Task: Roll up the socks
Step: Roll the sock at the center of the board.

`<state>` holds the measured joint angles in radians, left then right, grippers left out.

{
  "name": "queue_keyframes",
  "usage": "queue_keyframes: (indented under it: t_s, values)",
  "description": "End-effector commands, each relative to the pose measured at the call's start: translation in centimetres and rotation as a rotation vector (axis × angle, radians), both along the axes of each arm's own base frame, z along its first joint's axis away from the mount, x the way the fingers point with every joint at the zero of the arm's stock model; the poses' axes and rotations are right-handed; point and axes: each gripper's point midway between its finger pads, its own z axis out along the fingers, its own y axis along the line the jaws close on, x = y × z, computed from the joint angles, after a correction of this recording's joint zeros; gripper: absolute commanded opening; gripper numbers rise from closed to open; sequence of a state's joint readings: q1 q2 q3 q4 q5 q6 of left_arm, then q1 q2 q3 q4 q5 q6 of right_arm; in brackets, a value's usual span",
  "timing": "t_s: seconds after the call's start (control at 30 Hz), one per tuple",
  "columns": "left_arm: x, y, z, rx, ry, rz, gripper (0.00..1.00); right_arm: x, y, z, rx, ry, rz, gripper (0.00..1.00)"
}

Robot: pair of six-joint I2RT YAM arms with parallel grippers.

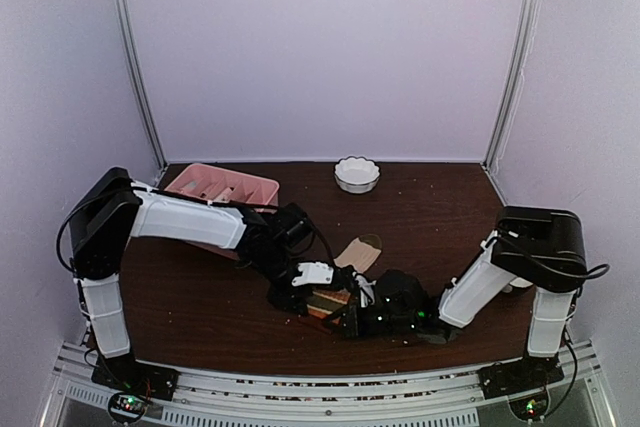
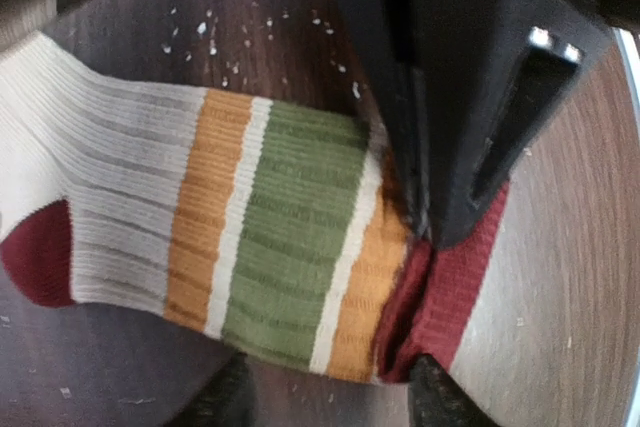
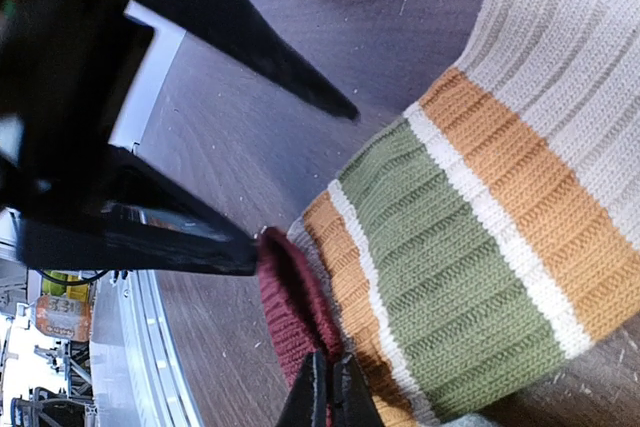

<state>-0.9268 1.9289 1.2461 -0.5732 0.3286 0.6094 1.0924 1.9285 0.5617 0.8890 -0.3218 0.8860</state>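
The striped sock (image 2: 290,237) lies flat on the dark table, with beige leg, orange, white and green bands and a dark red cuff (image 3: 290,297). My right gripper (image 3: 330,395) is shut on that cuff's edge, lifting it into a fold. My left gripper (image 2: 335,402) is open, its fingertips (image 2: 232,397) apart just off the sock's near edge, and one finger (image 3: 200,237) touches the red cuff. From above, both grippers meet over the striped sock (image 1: 328,302). Its plain tan part (image 1: 362,250) lies just behind them.
A pink compartment tray (image 1: 225,187) stands at the back left under my left arm. A white scalloped bowl (image 1: 357,174) sits at the back centre. Pale walls close in the table on three sides, and white crumbs dot the wood.
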Motion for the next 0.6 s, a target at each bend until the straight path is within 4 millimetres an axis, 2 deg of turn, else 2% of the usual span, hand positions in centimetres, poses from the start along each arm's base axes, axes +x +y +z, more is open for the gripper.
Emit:
queue_keyframes:
  t_s: [0.0, 0.03, 0.07, 0.13, 0.17, 0.27, 0.33, 0.37, 0.43, 0.5, 0.53, 0.57]
  values:
    - [2.4, 0.0, 5.4, -0.027, -0.084, 0.063, 0.76, -2.0, -3.4, -6.9, -0.256, 0.118, 0.026, 0.0]
    - [3.4, 0.1, 6.4, -0.032, -0.11, 0.098, 0.95, -2.1, -3.4, -7.1, -0.267, 0.119, 0.034, 0.0]
    - [4.1, 0.4, 7.4, -0.032, -0.119, 0.132, 0.97, -2.1, -3.4, -7.1, -0.273, 0.118, 0.04, 0.0]
    - [6.3, 1.2, 9.1, -0.036, -0.127, 0.23, 0.98, -2.3, -3.4, -7.2, -0.286, 0.117, 0.05, 0.0]
    - [8.3, 2.4, 9.7, -0.036, -0.135, 0.318, 0.98, -2.2, -3.5, -7.2, -0.292, 0.115, 0.051, 0.0]
    - [11.5, 5.3, 11.2, -0.054, -0.052, 0.459, 0.98, -2.3, -3.5, -7.2, -0.297, 0.11, 0.055, 0.0]
    - [14.1, 7.5, 12.7, -0.058, -0.077, 0.561, 0.98, -2.3, -3.6, -7.4, -0.304, 0.115, 0.055, 0.0]
    - [14.8, 8.5, 13.9, -0.069, -0.127, 0.593, 0.98, -2.5, -3.8, -7.5, -0.306, 0.118, 0.056, 0.0]
    - [15.4, 9.4, 18.4, -0.196, -0.27, 0.613, 0.98, -2.6, -3.9, -7.6, -0.309, 0.122, 0.055, 0.0]
    - [16.0, 11.1, 21.5, -0.332, -0.377, 0.73, 0.98, -2.8, -4.3, -7.9, -0.316, 0.13, 0.055, 0.0]
    - [16.2, 11.7, 22.0, -0.381, -0.417, 0.75, 0.98, -2.8, -4.4, -7.9, -0.313, 0.132, 0.055, 0.0]
    - [15.8, 11.6, 21.6, -0.391, -0.426, 0.698, 0.95, -2.9, -4.5, -7.9, -0.314, 0.137, 0.054, 0.0]
